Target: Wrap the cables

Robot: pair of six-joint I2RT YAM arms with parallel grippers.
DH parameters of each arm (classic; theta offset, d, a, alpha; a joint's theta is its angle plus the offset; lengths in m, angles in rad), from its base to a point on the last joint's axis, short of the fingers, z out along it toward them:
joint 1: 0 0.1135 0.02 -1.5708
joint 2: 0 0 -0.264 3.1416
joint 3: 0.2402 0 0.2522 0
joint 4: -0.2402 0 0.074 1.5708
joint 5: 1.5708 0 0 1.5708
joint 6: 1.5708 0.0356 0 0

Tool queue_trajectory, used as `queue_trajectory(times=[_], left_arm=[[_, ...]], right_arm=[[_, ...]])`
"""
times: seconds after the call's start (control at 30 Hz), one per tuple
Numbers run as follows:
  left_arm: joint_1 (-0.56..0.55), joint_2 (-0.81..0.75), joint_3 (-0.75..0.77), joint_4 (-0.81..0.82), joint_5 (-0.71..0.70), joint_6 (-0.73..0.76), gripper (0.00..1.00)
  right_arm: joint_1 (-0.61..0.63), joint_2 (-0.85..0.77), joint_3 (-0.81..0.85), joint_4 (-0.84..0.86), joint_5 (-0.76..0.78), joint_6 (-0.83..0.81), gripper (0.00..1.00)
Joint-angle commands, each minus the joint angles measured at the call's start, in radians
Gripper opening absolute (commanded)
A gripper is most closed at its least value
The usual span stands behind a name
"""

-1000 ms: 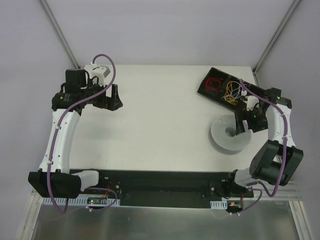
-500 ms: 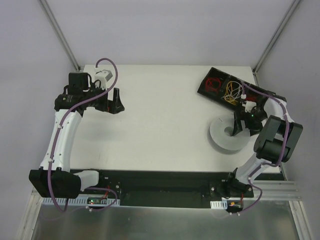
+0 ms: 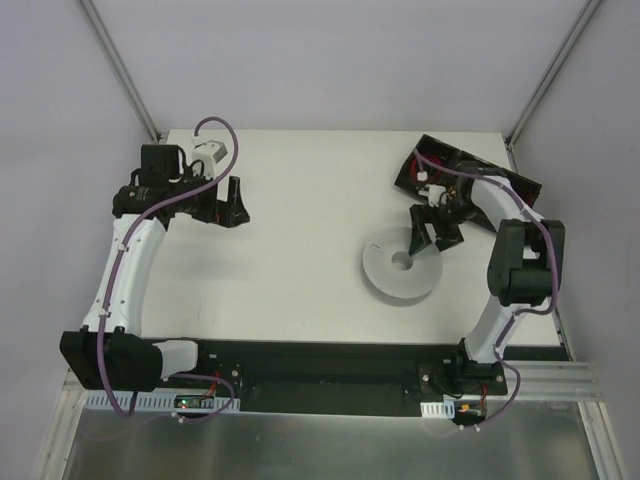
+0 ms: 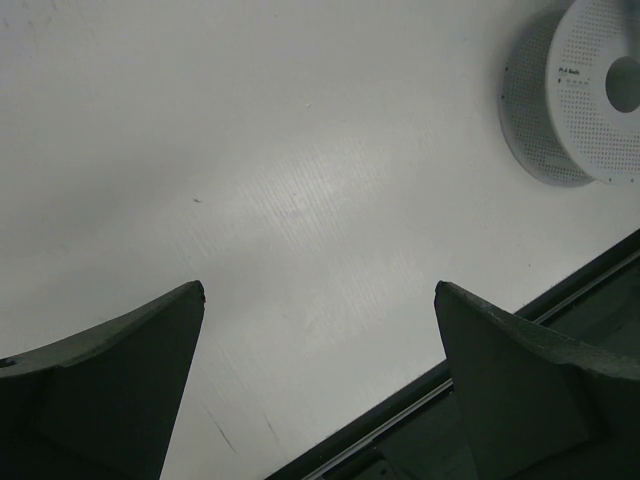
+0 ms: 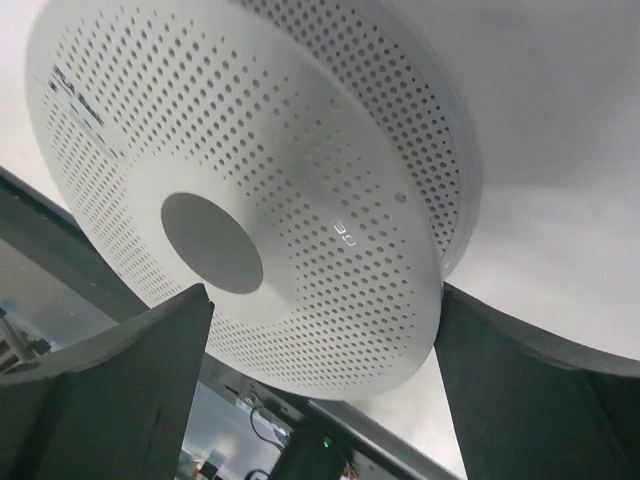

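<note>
A grey perforated spool (image 3: 402, 265) lies flat on the white table, right of centre. It fills the right wrist view (image 5: 250, 200) and shows far off in the left wrist view (image 4: 590, 95). My right gripper (image 3: 430, 238) is open just behind the spool, its jaws wide apart astride the rim (image 5: 320, 290); the right finger (image 5: 520, 380) is at the rim's edge. My left gripper (image 3: 232, 203) is open and empty over bare table at the left (image 4: 320, 285). A thin dark cable shows in the right wrist view.
A black tray (image 3: 500, 180) sits at the back right corner, largely covered by my right arm; a bit of red wire (image 3: 418, 182) shows in it. A black rail (image 3: 330, 360) runs along the table's near edge.
The spool has slid left, towards the table's middle. My right arm has swung left and stretched out behind it. The left arm has barely moved.
</note>
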Motion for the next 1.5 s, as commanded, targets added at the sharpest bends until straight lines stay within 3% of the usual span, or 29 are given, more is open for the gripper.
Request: queue_trajectory(times=[0.0, 0.2, 0.33, 0.5, 0.7, 0.87, 1.0, 1.17, 1.37, 1.47], left_arm=[[-0.005, 0.016, -0.014, 0.016, 0.019, -0.016, 0.99], [-0.005, 0.053, -0.014, 0.016, 0.056, -0.043, 0.99], [-0.005, 0.065, 0.006, 0.018, 0.068, -0.059, 0.99], [-0.005, 0.047, 0.021, 0.045, 0.019, -0.08, 0.99], [-0.005, -0.01, 0.009, 0.106, 0.065, -0.022, 0.99], [-0.009, -0.026, 0.007, 0.11, 0.192, 0.113, 0.99], [-0.014, -0.016, 0.027, 0.11, 0.191, 0.125, 0.99], [-0.018, 0.014, 0.031, 0.116, 0.208, 0.093, 0.99], [-0.02, 0.063, 0.04, 0.139, 0.196, 0.013, 0.99], [-0.02, 0.08, 0.034, 0.14, 0.183, -0.014, 0.99]], right_arm=[[0.178, 0.075, 0.111, 0.011, -0.139, 0.101, 0.9], [0.416, 0.231, 0.316, 0.018, -0.202, 0.135, 0.9], [0.426, 0.264, 0.489, -0.051, -0.182, 0.114, 0.91], [0.311, 0.112, 0.508, -0.038, -0.098, 0.043, 0.92], [0.027, -0.063, 0.507, -0.117, -0.09, -0.082, 0.94], [-0.207, -0.043, 0.533, -0.291, 0.001, -0.349, 0.91], [-0.352, 0.035, 0.652, -0.326, 0.095, -0.402, 0.87], [-0.398, 0.124, 0.793, -0.283, 0.221, -0.316, 0.75], [-0.396, 0.214, 0.813, -0.187, 0.336, -0.17, 0.56], [-0.392, 0.254, 0.821, -0.15, 0.387, -0.144, 0.51]])
